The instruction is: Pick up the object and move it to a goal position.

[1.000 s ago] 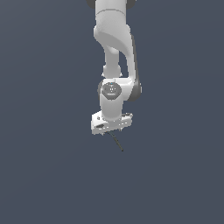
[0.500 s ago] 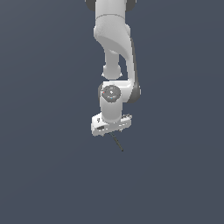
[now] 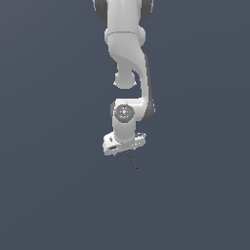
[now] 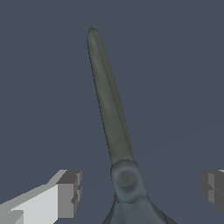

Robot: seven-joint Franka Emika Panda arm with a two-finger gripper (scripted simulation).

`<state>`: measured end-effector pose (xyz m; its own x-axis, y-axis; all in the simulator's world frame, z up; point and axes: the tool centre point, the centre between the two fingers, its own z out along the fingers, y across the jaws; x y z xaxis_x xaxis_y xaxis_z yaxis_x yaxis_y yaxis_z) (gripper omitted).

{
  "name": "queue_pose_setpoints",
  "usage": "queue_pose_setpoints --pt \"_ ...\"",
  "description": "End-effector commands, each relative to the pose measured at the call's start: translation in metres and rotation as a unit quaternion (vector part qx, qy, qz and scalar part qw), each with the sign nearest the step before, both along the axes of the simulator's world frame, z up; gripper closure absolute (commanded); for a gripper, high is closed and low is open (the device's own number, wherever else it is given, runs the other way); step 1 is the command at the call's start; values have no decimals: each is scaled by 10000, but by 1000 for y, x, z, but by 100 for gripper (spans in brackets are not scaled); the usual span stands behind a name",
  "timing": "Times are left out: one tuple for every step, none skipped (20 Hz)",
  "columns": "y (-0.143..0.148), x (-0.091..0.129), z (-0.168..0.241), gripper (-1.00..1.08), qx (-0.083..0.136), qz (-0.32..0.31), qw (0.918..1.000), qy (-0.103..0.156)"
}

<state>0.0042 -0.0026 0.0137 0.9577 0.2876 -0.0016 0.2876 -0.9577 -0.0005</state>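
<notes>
- Hanging low over the plain grey floor (image 3: 58,195), the arm (image 3: 128,58) pointed its gripper (image 3: 124,146) straight down, directly above the scissors (image 3: 132,161).
- The wrist view showed the scissors (image 4: 109,109) lying between the two fingers (image 4: 68,192), blades closed and pointing toward 12 o'clock, pivot screw level with the fingertips.
- The fingers stood spread wide, well apart from the scissors on both sides; nothing was gripped.
- This placement looked like a straddle, set to close across the pivot or handles.
- Handles ran out of the wrist view at 6 o'clock; their colour could not be confirmed.
- In the exterior view only the dark blade tip showed, at 5 o'clock from the gripper.
- No other items and no goal marker were visible; nothing obstructed the grasp.
</notes>
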Motion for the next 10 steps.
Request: queue_pose_setpoints --pt "0 1 -5 -92 0 2 10000 -8" --pt "0 1 -6 -92 0 2 10000 -8" --pt "0 1 -6 -92 0 2 10000 -8" --pt "0 1 -6 108 0 2 10000 -8" --pt "0 1 -6 108 0 2 10000 -8" --pt "0 1 -6 108 0 2 10000 -8" --pt "0 1 -6 108 0 2 10000 -8" --pt "0 1 -6 108 0 2 10000 -8" --pt "0 1 -6 108 0 2 10000 -8" --pt "0 1 -6 108 0 2 10000 -8"
